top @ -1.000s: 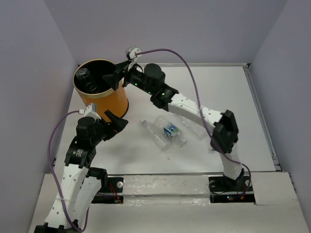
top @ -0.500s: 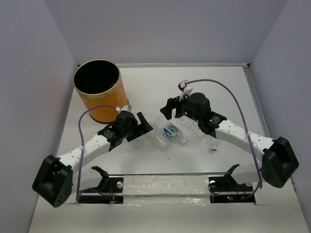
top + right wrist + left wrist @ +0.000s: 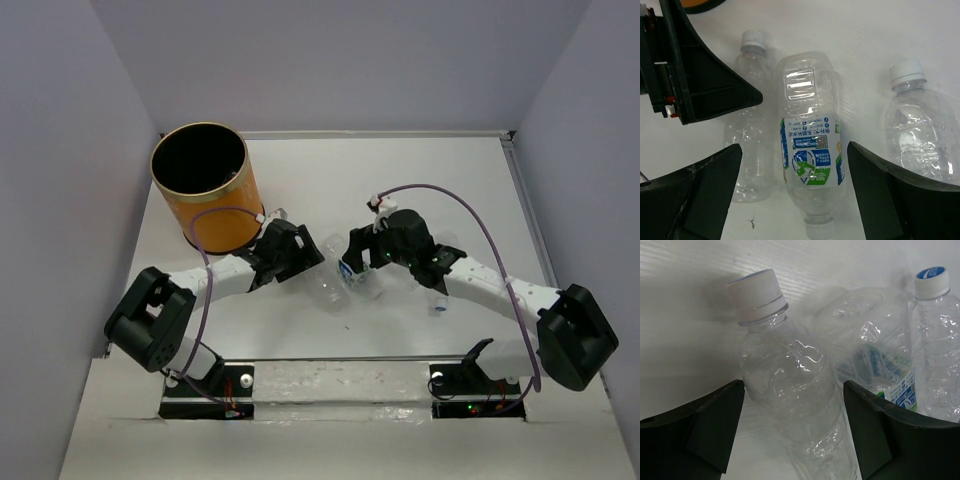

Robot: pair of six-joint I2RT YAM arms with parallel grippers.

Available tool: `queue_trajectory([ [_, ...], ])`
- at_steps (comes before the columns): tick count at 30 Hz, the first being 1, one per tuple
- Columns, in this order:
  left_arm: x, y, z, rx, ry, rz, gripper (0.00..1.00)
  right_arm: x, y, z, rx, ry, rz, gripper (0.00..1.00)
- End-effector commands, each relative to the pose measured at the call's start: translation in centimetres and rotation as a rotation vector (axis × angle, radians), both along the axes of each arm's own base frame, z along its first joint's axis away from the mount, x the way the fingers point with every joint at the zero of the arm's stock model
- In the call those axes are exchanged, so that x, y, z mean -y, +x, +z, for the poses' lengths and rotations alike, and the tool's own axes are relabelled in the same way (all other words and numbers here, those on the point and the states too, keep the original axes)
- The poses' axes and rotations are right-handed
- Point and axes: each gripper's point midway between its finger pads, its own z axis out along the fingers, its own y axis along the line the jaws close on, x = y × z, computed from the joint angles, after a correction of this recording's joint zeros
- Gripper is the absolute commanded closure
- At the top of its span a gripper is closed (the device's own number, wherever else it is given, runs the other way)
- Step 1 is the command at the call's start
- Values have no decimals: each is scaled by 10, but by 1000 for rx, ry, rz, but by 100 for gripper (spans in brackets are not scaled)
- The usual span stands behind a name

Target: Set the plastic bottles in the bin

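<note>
Left claw point(image 3: 792, 386): wide, astride plain bottle point(image 3: 782, 360), whose base is cut off.
Right claw point(image 3: 794, 147): wide, over labelled bottle point(image 3: 810, 155).
Third bottle point(image 3: 920, 130): beside it, partly cropped.
Bin point(image 3: 225, 215): far left, its inside too dark to read.

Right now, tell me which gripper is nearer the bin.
Left. The left gripper is close by the bin, just off its right side; the right gripper is farther right, over the labelled bottle.

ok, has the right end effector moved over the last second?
Yes. The right end effector went from over the bin, rightward and nearer, to the labelled bottle.
</note>
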Motion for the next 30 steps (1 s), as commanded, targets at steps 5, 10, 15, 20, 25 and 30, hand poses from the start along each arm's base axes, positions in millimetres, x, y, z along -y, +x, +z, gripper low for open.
queue_trajectory([
  [5, -5, 27, 8, 80, 78, 56, 15, -15, 17, 1, -15, -57, 39, 6],
  [10, -14, 26, 7, 89, 128, 52, 30, -28, 36, -17, -60, -128, 57, 5],
  [15, -31, 19, 56, 197, 133, 58, 38, -32, 51, -37, -93, -225, 64, 5],
  [20, -56, 12, 130, 344, 139, 103, 45, -39, 62, -46, -114, -273, 86, 5],
  [25, -79, 11, 214, 488, 135, 161, 45, -38, 64, -66, -158, -328, 86, 5],
  [30, -111, 19, 304, 678, 156, 286, 46, -45, 71, -76, -159, -369, 84, 11],
])
